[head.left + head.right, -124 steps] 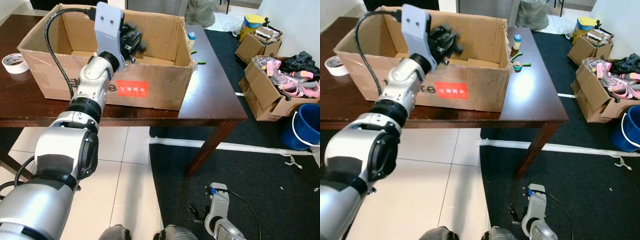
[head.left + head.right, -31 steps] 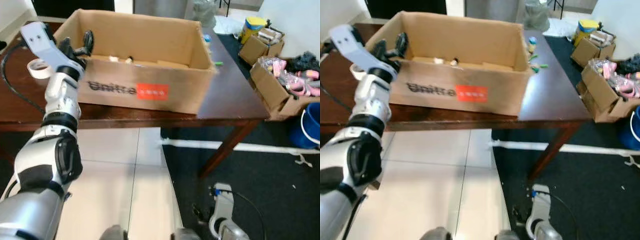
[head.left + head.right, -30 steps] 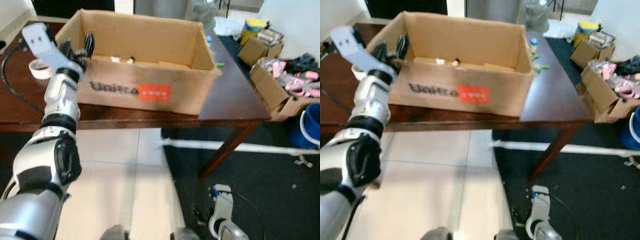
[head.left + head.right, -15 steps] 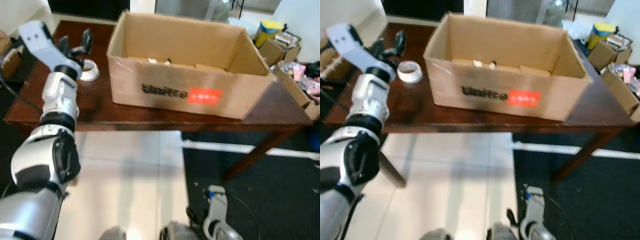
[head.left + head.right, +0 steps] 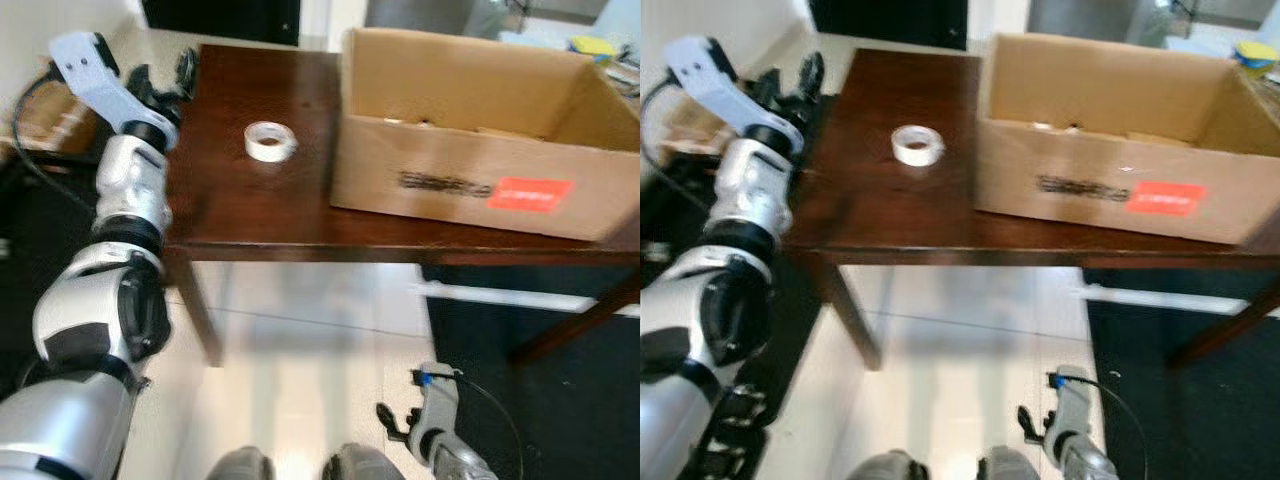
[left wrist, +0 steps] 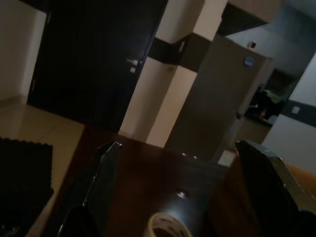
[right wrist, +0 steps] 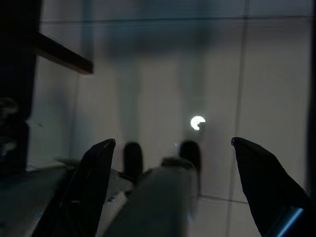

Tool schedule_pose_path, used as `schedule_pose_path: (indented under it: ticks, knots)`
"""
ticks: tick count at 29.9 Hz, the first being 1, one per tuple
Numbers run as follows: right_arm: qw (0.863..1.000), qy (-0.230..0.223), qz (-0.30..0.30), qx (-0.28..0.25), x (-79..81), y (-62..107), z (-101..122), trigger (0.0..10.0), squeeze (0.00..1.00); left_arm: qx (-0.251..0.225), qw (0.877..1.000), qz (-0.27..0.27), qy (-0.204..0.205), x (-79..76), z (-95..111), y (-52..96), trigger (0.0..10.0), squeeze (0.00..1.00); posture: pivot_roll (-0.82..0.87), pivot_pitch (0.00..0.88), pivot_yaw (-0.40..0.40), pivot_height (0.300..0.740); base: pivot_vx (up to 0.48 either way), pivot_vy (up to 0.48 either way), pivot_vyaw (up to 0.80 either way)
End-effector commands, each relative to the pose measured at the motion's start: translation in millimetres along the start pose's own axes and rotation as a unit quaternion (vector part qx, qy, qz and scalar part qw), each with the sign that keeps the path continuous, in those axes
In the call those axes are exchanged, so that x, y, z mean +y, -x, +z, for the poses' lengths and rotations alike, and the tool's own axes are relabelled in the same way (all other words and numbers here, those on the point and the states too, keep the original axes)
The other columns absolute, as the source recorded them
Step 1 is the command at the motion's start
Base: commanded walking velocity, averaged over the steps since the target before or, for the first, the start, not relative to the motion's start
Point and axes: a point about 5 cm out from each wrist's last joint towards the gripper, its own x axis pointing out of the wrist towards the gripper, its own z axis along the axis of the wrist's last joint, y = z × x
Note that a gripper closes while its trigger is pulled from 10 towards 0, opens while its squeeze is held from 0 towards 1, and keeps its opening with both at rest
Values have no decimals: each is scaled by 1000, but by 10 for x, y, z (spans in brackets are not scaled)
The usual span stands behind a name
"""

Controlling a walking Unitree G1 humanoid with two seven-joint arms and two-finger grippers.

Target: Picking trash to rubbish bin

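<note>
Tape roll (image 5: 270, 141) is lying on the dark table (image 5: 230, 210), just beside the cardboard box (image 5: 480, 150), and looks like the trash to fetch. Left gripper (image 5: 160, 82) is hovering short of the roll by the table's left end, fingers spread and empty. Best approach: come over the roll, lower squarely, then pinch its rim. Right gripper (image 7: 173, 163) is hanging splayed over floor tiles (image 7: 217, 59).

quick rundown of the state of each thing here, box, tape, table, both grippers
cardboard box: open at the top, upright on the table
roll of tape: lying flat on the table, apart from the box
table: standing
left gripper: raised by the table's end, open, holding nothing
right gripper: hanging low over the floor, open
</note>
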Motion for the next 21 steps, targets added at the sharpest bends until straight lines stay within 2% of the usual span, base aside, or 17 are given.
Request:
schedule_pose_path:
  ticks: [1, 2, 5, 7, 9, 10, 11, 12, 13, 15, 19, 21]
  knots:
    - [1000, -18, -13, 14, -64, 39, -84, 10000, 0, 29, 999, -18, 13, -60, -151, 38, 10000, 0, 53, 35, -26, 740, 0, 0, 0]
    - [1000, -17, -12, 14, -63, 38, -81, 10000, 0, 36, 999, -22, 18, -76, -186, 46, 10000, 0, 53, 35, -26, 740, 0, 0, 0]
    - [1000, 5, -6, 14, -52, 22, -39, 10000, 0, 101, 990, -80, 55, -254, -527, 163, 10000, 0, 53, 31, -24, 740, 0, 0, 0]
    - [1000, 0, -9, 14, -60, 25, -45, 10000, 0, 153, 975, -135, 83, -364, -830, 365, 10000, 0, 53, 31, -24, 740, 0, 0, 0]
    - [1000, -11, -12, 13, -66, 31, -58, 10000, 0, 179, 964, -163, 111, -406, -1010, 529, 10000, 0, 53, 31, -24, 740, 0, 0, 0]
    - [1000, -18, -14, 12, -65, 33, -66, 10000, 0, 196, 954, -174, 147, -412, -1104, 629, 10000, 0, 56, 35, -21, 740, 0, 0, 0]
    - [1000, -19, -14, 12, -63, 32, -67, 10000, 0, 202, 948, -186, 161, -419, -1144, 682, 10000, 0, 56, 35, -21, 740, 0, 0, 0]
    - [1000, -19, -14, 12, -63, 32, -67, 10000, 0, 202, 948, -186, 161, -419, -1144, 682, 10000, 0, 56, 35, -21, 740, 0, 0, 0]
    - [1000, -15, -12, 13, -59, 30, -63, 10000, 0, 216, 937, -211, 174, -432, -1211, 782, 10000, 0, 56, 35, -21, 740, 0, 0, 0]
    - [1000, -8, -8, 13, -54, 26, -52, 10000, 0, 236, 925, -236, 182, -441, -1295, 906, 10000, 0, 56, 41, -21, 740, 0, 0, 0]
    - [1000, -12, -9, 12, -57, 26, -49, 10000, 0, 267, 923, -222, 167, -405, -1382, 1004, 10000, 0, 60, 45, -23, 740, 0, 0, 0]
    - [1000, -17, -10, 11, -57, 26, -50, 10000, 0, 270, 920, -236, 156, -436, -1403, 1031, 10000, 0, 60, 45, -23, 740, 0, -231, 0]
